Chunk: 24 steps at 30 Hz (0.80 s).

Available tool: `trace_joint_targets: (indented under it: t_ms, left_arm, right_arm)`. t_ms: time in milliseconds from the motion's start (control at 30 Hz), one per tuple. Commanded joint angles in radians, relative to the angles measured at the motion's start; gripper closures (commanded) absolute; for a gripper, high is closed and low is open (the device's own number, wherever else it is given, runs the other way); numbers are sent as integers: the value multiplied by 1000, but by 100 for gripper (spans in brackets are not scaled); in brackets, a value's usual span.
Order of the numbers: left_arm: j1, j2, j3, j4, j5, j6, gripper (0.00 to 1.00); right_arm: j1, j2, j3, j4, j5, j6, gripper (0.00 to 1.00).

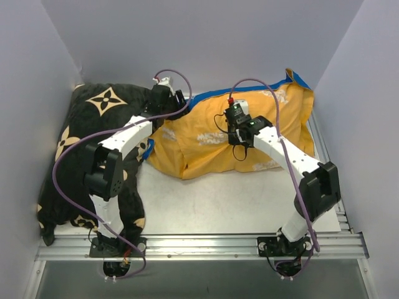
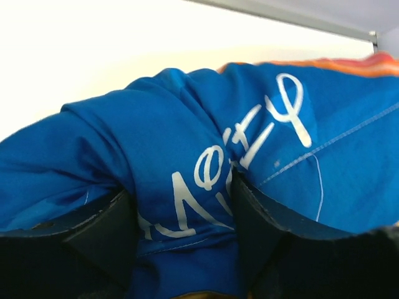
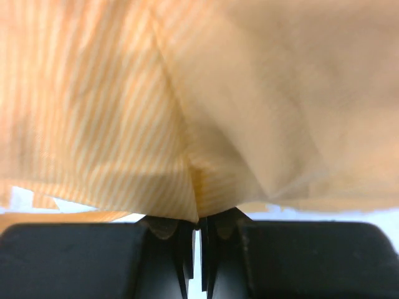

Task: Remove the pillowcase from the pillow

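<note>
Sprawling over the left side of the desk (image 1: 212, 199), a black pillow (image 1: 81, 143) with tan flower marks is lying under the left arm. Just right of it, the left tool (image 2: 187, 237) is part open around a bunched fold of the pillowcase (image 1: 199, 143) at its left edge. In the wrist view, blue cloth with white lettering is bulging up between the two dark fingers (image 2: 106, 240). The pillowcase is hanging over the middle and right of the desk toward the back wall, showing mostly its orange-yellow side, with a blue rim running along its top right corner. It is empty, held up and billowing. Further right, the right tool (image 3: 199, 243) is holding the orange cloth up off the desk, nearly shut and pinching a small ridge of striped orange cloth.
</note>
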Motion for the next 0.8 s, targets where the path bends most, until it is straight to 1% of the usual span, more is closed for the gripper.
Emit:
trace_joint_targets:
  t_ms: [0,33,133,167,200,233,300,367,467,500,533,567,600,700,733,767]
  left_arm:
    - [-106,-16,-184,-217,139,-17,34]
    - [-123,-33,-206,-205,136,-22,34]
    - [-135,-102,-295,-157,143,-46,32]
    - [-141,-138,-318,-144,145,-50,28]
    - [-143,-154,-335,-128,139,-50,26]
    - [-143,-169,-353,-125,133,-45,25]
    - [-141,-200,-363,-125,113,-27,21]
    - [-141,-232,-378,-128,99,-17,20]
    - [-140,-295,-387,-139,69,-5,17]
    - [-141,-316,-386,-155,26,1,13]
    - [-141,-362,-381,-166,-3,3,6]
    - [-141,-384,-364,-198,-39,4,2]
    - [-141,-408,-355,-218,-112,12,3]
    - [-141,-517,-352,-277,-217,16,3]
    - [-140,-575,-355,-287,-258,15,2]
    - [-141,-603,-359,-307,-266,12,3]
  right_arm:
    - [-28,-143,101,-111,5,7,98]
    - [-33,-183,130,-167,-3,-5,99]
    - [-31,-252,190,-244,-17,-22,99]
    - [-33,-268,199,-252,-18,-28,98]
    - [-34,-277,205,-255,-21,-34,97]
    - [-37,-274,208,-257,-25,-40,95]
    - [-54,-237,213,-267,-47,-48,96]
    - [-54,-220,163,-261,-70,-36,98]
    - [-54,-177,101,-194,-165,-22,98]
    - [-53,-158,77,-159,-217,-5,98]
    - [-53,-148,64,-140,-238,4,96]
    - [-53,-139,57,-125,-251,12,95]
    - [-53,-124,57,-117,-262,23,93]
    - [-56,-131,38,-113,-250,35,84]
    - [-63,-140,31,-113,-250,41,70]
    - [-63,-153,20,-108,-250,46,62]
